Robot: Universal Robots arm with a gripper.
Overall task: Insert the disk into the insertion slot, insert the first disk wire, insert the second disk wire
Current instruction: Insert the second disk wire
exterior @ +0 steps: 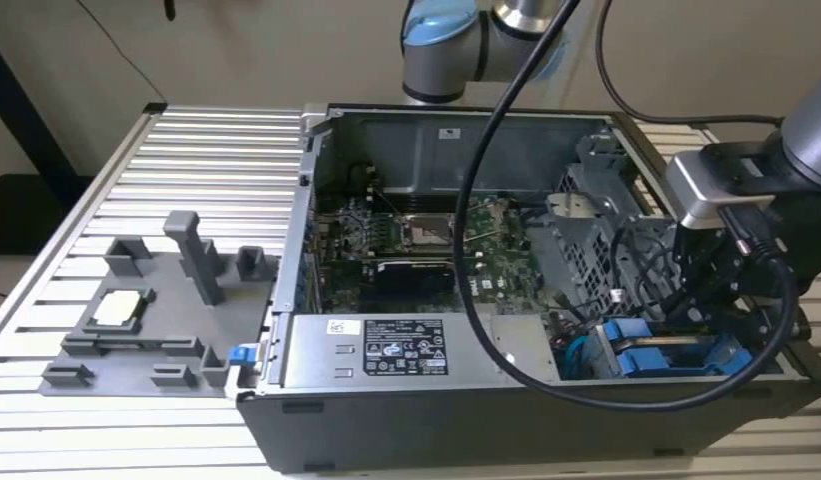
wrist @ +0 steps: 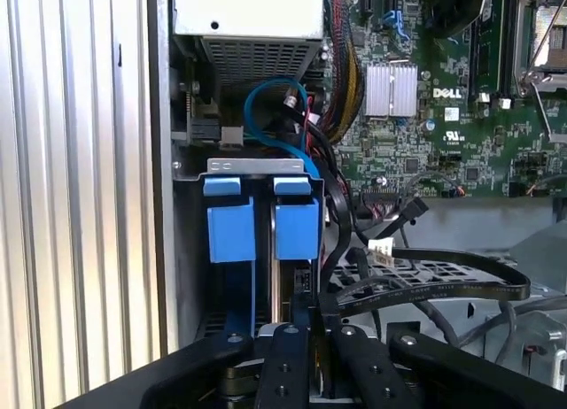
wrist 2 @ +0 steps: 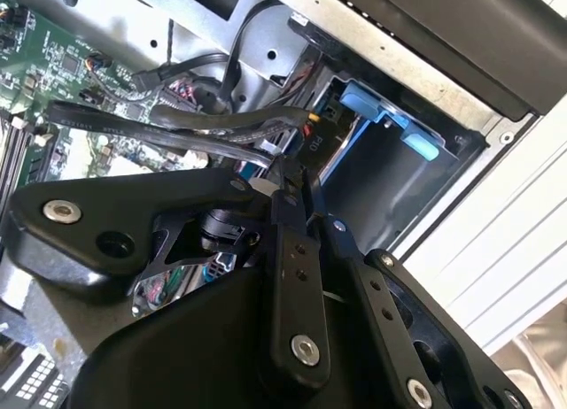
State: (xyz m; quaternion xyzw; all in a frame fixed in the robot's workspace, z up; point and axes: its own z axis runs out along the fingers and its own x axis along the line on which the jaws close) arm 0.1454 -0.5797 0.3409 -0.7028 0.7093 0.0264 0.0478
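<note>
The disk sits in the insertion slot [wrist: 190, 250] at the case's corner, and its blue carrier tabs [wrist: 297, 227] face out. In the exterior view the blue carrier [exterior: 650, 355] lies at the lower right of the open computer case. My gripper [wrist: 310, 319] hangs right over the disk's end, beside the tabs. Its fingers [wrist 2: 285, 250] are shut on a black wire connector [wrist 2: 312, 148] with a flat black cable, which it holds at the disk's edge. The blue tabs [wrist 2: 365, 101] and the slot's grey wall [wrist 2: 381, 174] lie just beyond the fingertips.
A grey box with a white sticker [exterior: 403, 350] borders the slot. Black flat cables [wrist: 443, 281], a white plug [wrist: 381, 248] and a blue cable loop [wrist: 275, 95] crowd the area. The motherboard [exterior: 424, 230] lies behind. A grey fixture [exterior: 143, 310] rests on the slatted table at the exterior view's left.
</note>
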